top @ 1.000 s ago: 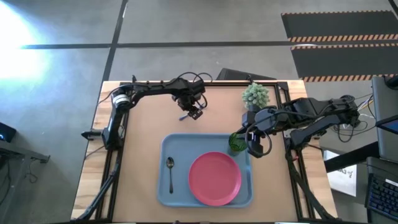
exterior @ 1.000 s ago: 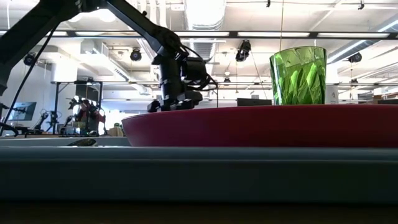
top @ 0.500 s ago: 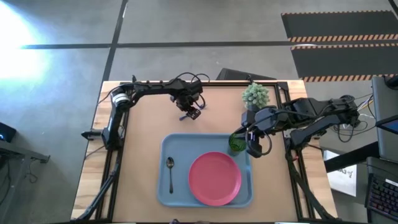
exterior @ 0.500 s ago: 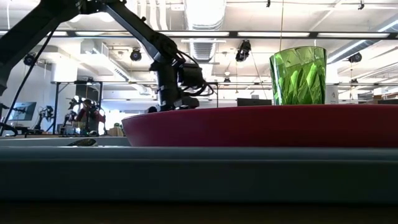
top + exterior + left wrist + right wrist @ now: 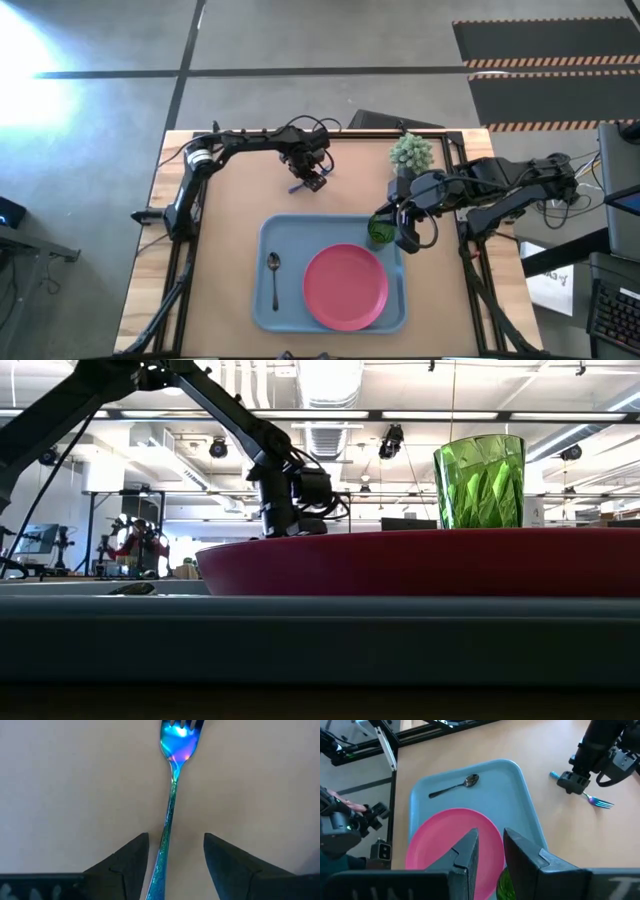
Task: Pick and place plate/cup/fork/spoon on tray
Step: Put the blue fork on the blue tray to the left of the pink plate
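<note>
The left gripper (image 5: 314, 181) is seen lowered over the fork (image 5: 170, 805) on the bare tabletop (image 5: 230, 200), behind the tray (image 5: 262, 300) and apart from it. In the left wrist view the fingers (image 5: 125, 865) are spread, one on each side of the fork's slim handle without clearly touching it; the fork lies flat, its long axis running straight out from the gripper and its prongs pointing away from it. In the right wrist view the prongs (image 5: 603, 804) are seen sticking out past the left gripper on one side, with the handle's end showing on the other.

The light-blue tray is set at the table's front centre. The pink-red plate (image 5: 345, 286) lies flat in its right half. The spoon (image 5: 274, 280) lies in the left part, its long axis running front to back, the bowl at the far end and the handle toward the table's front edge.

The green cup (image 5: 379, 230) stands upright at the tray's far right corner, behind the plate. The right gripper (image 5: 398, 228) is placed at the cup, its jaws partly parted; whether they press on the cup cannot be told. A spiky potted plant (image 5: 411, 152) stands behind the right arm.
</note>
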`<action>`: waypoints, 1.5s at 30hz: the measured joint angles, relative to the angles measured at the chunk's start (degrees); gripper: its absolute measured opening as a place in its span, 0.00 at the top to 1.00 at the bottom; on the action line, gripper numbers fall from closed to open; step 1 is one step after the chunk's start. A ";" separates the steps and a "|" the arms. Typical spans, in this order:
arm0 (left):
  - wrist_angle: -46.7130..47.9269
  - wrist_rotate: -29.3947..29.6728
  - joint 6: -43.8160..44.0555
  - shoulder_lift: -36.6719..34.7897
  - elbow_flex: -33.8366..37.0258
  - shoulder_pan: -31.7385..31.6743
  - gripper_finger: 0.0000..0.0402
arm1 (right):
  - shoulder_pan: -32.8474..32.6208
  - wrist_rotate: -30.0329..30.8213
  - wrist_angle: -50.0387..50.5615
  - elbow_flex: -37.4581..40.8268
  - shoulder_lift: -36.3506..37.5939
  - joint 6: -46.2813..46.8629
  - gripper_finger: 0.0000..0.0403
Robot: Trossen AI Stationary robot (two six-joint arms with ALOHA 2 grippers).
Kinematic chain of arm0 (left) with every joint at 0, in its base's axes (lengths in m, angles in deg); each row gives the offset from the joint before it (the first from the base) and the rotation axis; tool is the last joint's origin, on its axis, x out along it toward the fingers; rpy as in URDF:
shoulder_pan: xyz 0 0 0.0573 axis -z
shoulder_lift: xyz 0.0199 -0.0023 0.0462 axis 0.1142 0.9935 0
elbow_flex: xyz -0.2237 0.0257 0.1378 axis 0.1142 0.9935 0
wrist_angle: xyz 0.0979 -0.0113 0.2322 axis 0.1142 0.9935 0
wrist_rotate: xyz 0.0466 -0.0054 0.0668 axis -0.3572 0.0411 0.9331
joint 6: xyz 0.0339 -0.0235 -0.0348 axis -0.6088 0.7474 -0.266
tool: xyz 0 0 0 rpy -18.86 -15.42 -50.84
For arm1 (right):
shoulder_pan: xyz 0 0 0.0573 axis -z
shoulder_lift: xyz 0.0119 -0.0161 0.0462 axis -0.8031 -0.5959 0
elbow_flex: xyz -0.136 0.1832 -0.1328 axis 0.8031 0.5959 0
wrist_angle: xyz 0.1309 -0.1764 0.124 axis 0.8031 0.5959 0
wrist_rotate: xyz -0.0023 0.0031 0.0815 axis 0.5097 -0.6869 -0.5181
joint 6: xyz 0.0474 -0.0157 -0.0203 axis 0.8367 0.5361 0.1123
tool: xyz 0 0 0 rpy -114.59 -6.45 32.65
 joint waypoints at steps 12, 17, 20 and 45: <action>-1.79 4.22 -2.44 0.15 1.95 0.42 0.99 | 0.00 0.00 0.00 0.00 0.00 -0.07 0.80; -2.36 4.26 -2.38 0.13 2.54 0.63 0.99 | 0.00 0.00 0.04 0.00 0.00 -0.17 0.80; -2.29 4.31 -1.16 -0.07 2.33 0.73 1.00 | 0.00 0.00 0.12 0.00 0.00 -0.23 0.80; 19.99 16.16 17.39 -37.70 3.23 9.77 1.00 | 0.00 -0.27 3.04 0.00 0.00 -3.46 0.80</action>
